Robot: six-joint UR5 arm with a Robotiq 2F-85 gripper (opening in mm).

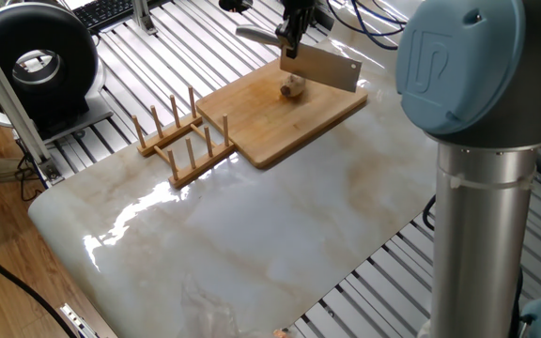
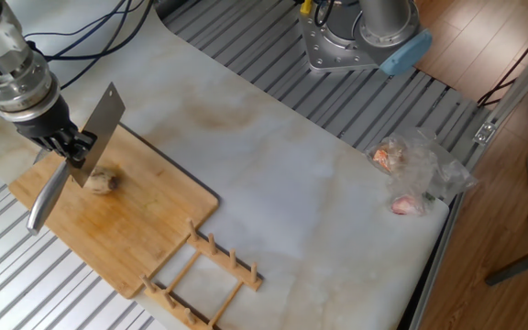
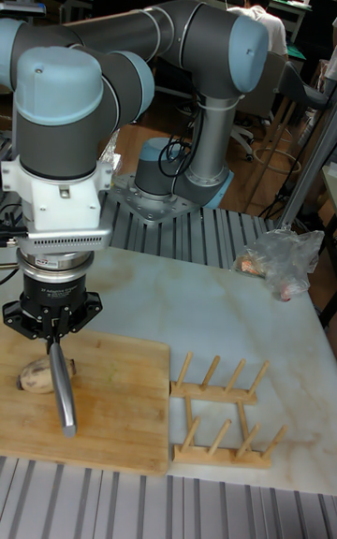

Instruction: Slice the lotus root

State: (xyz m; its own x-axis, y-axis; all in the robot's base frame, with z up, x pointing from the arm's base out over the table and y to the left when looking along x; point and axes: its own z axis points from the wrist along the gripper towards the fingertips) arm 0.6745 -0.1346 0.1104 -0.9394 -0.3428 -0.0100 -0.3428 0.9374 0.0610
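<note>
One lotus root [image 2: 100,181] lies on the bamboo board [image 2: 108,229], toward its 10 o'clock end. The gripper [image 2: 69,147] pinches a cleaver [image 2: 99,130] held over it. A good cut needs the blade dropped straight down, square across the root.

hand [image 2: 70,145] grips cleaver [image 2: 97,128] | blade over lotus root [image 2: 101,181] | bamboo board [image 2: 126,229]

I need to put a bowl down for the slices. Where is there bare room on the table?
The widest bare patch is the marble between the cutting board, the wooden rack and the plastic bag. The board is crowded where the gripper holds the knife over the lotus root.
</note>
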